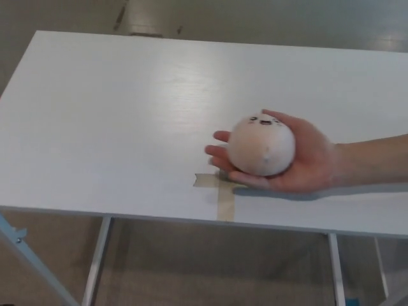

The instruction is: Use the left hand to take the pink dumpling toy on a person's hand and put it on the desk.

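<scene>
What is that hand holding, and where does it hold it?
A person's hand holds the pink dumpling toy, cupping it from underneath on the open palm, above the tape cross on the desk. No robot hand shows.

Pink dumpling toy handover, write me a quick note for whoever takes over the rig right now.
Left hand: not in view. Right hand: not in view.
The pink dumpling toy sits in a person's open hand, which reaches in from the picture's right, over the tape cross near the front edge of the white desk.
Done: nothing by the robot; the toy is only being offered.
Left: bring in the left hand, take the toy off the palm, set it on the desk.
</scene>
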Robot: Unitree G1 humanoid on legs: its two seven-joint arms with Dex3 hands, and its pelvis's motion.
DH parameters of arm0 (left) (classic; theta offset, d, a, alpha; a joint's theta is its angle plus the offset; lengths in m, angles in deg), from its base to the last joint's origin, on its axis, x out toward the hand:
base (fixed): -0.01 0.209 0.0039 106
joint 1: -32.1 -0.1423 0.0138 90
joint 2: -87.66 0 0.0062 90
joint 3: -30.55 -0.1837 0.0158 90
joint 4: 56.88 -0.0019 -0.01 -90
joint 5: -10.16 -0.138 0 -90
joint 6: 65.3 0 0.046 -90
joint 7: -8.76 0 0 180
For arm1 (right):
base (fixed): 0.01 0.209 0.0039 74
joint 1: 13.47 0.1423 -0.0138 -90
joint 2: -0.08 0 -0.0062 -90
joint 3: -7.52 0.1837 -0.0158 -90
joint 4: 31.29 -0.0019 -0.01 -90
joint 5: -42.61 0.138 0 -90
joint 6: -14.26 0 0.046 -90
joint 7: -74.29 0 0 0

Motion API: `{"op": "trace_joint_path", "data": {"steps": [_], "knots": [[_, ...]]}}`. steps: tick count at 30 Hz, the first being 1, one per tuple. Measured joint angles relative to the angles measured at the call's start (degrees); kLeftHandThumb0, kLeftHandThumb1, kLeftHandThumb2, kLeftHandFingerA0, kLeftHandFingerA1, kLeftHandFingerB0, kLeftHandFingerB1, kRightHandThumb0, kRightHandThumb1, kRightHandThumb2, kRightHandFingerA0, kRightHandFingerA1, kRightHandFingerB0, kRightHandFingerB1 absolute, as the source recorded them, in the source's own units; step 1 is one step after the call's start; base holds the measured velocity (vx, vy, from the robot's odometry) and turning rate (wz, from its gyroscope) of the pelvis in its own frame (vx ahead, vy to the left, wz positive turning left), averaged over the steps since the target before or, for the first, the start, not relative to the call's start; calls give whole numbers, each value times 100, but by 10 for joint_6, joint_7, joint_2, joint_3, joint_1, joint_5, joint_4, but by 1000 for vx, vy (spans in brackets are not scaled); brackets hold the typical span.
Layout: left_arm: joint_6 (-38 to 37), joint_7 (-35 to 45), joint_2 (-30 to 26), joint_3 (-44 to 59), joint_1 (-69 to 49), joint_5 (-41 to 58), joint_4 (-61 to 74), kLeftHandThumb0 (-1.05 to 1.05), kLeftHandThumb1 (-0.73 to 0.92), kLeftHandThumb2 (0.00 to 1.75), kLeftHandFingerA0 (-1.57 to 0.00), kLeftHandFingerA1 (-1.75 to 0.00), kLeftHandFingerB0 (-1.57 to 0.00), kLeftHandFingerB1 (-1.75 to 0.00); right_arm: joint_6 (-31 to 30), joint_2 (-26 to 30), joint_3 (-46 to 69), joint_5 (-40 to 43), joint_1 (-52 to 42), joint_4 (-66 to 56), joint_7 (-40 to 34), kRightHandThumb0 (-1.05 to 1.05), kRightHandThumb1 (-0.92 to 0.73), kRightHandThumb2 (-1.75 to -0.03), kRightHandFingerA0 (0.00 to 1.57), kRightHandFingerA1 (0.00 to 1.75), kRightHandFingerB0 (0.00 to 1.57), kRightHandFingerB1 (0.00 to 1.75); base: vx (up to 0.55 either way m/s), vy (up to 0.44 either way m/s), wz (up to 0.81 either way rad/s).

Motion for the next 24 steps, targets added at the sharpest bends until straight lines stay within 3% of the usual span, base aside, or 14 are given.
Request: {"op": "trace_joint_path", "data": {"steps": [15, 24], "knots": [[-35, -2, -3, -67, -28, -17, 19, -38, 46, 69, -60, -51, -44, -46, 0, 0, -3, -1, -11, 5, 0, -14, -65, -58, 74, 51, 47, 41, 0, 0, 0], [-99, 46, -5, -93, -102, -15, 143, -47, 41, 68, -48, -48, -38, -43, 0, 0, -4, -1, -16, 5, 1, -15, -64, -58, 74, 50, 48, 41, 0, 0, 0]]}}
